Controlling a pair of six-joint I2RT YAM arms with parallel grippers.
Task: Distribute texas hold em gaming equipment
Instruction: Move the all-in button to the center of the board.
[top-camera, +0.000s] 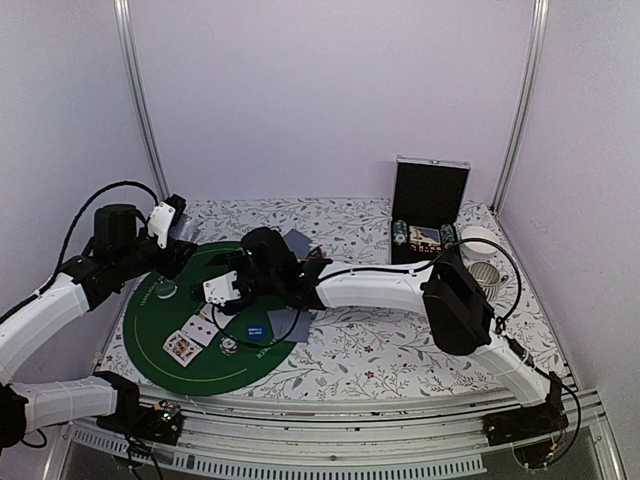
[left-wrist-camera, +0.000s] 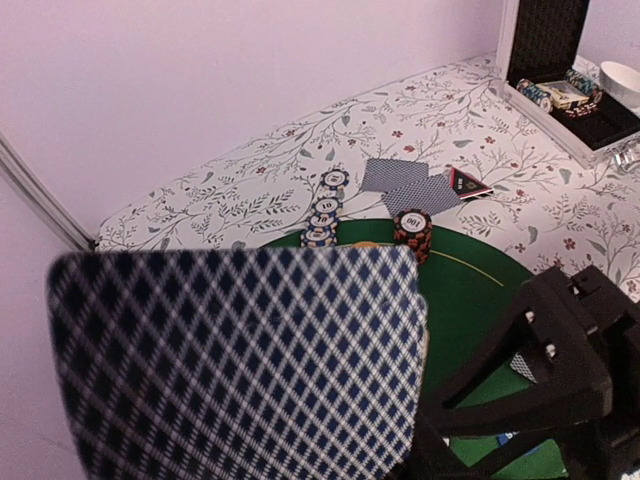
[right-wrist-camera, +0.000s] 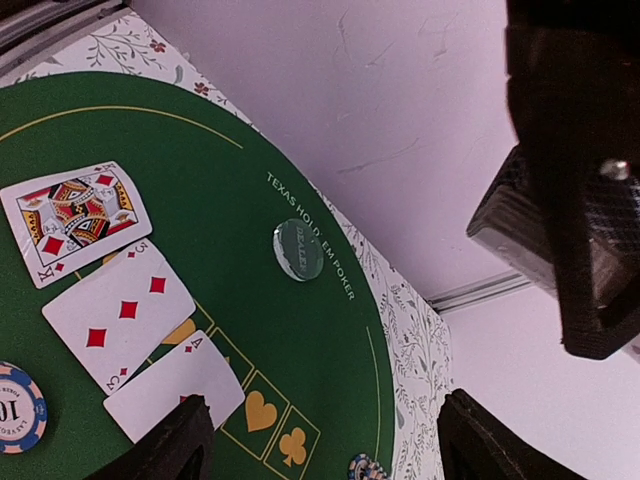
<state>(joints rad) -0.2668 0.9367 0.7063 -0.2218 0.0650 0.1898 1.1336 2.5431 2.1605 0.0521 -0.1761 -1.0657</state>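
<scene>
**Legible markings**

- Round green felt mat (right-wrist-camera: 180, 180): pale arc print "TEXAS HOLD'EM POKER" nr rim. Yellow suit signs in boxes, heart + club clear.
- Clear round disc (right-wrist-camera: 298, 249) on the mat: faint wd, looks like "DEALER".
- King card (right-wrist-camera: 75, 220), face up: "K" w/ red diamond.
- White three-pip card (right-wrist-camera: 120, 310): "3", 3 red diamonds.
- White ace card (right-wrist-camera: 175, 390): "A", suit part hidden.
- Blue-and-orange-edged chip (right-wrist-camera: 12, 408): "10".
- Red-and-black chip stack (left-wrist-camera: 412, 228): top chip "100", seen upside down.
- White-and-blue chips (left-wrist-camera: 325, 207) in a row: "10" on one, rest blurred.
- Blue round disc (top-camera: 256, 330): white txt, 2 lines, approx. "SMALL BLIND".
- Dark red-edged triangular marker (left-wrist-camera: 468, 183): print too small to read.
</scene>
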